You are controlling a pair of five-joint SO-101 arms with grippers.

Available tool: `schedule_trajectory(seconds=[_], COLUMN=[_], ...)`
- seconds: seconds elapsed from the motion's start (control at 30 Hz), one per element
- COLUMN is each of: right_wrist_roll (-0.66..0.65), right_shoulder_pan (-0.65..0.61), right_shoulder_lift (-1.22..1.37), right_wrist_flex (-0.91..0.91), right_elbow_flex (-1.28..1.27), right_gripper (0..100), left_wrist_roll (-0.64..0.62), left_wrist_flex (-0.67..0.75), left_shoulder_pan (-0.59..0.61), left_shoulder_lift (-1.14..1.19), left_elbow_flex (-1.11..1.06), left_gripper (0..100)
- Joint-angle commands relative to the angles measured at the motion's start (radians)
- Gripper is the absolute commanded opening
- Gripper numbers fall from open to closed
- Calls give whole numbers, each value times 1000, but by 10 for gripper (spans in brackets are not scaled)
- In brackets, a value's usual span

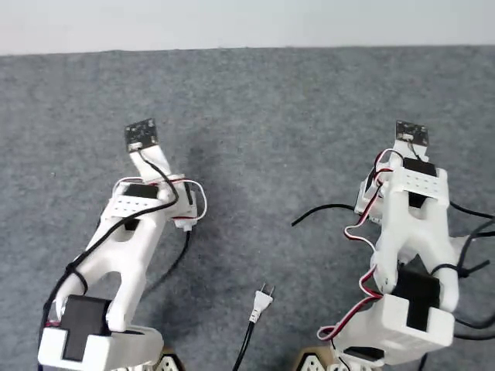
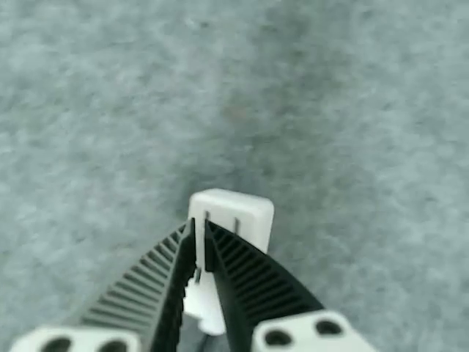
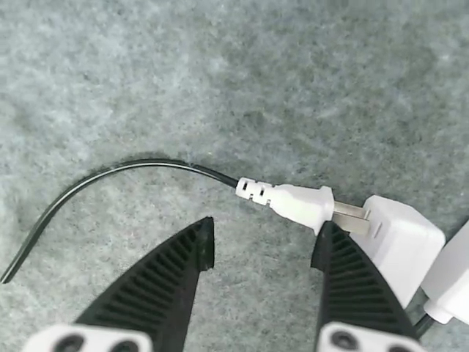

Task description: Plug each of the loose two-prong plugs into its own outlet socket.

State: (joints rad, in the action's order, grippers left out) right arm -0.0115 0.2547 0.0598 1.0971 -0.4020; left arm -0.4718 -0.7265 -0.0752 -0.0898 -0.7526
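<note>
You face a bench (image 1: 255, 116) covered in grey, carpet-like felt, evenly lit, with a plain pale band (image 1: 247, 23) along its far edge.

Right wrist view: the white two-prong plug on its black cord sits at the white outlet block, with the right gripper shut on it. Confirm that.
The right wrist view shows the right gripper open, not shut on the white two-prong plug. Its black cord and place at the white outlet block are right.

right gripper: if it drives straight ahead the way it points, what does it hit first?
Probably the white plug, lying across the path just past the open right gripper, its prongs at the white socket block. Depth is unclear; the grey mat beneath could come first.
</note>
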Motion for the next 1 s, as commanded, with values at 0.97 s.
schedule_trajectory(seconds=[0.97], right_wrist_roll=[68], right_shoulder_pan=[-377], right_shoulder_lift=[-535], right_wrist_flex=[136], right_elbow_flex=[-272], right_gripper=[151], left_wrist_roll=[334], left_wrist_flex=[-75], left_shoulder_pan=[52], left_shoulder_lift=[-572], left_elbow_flex=[-246], left_gripper=[13])
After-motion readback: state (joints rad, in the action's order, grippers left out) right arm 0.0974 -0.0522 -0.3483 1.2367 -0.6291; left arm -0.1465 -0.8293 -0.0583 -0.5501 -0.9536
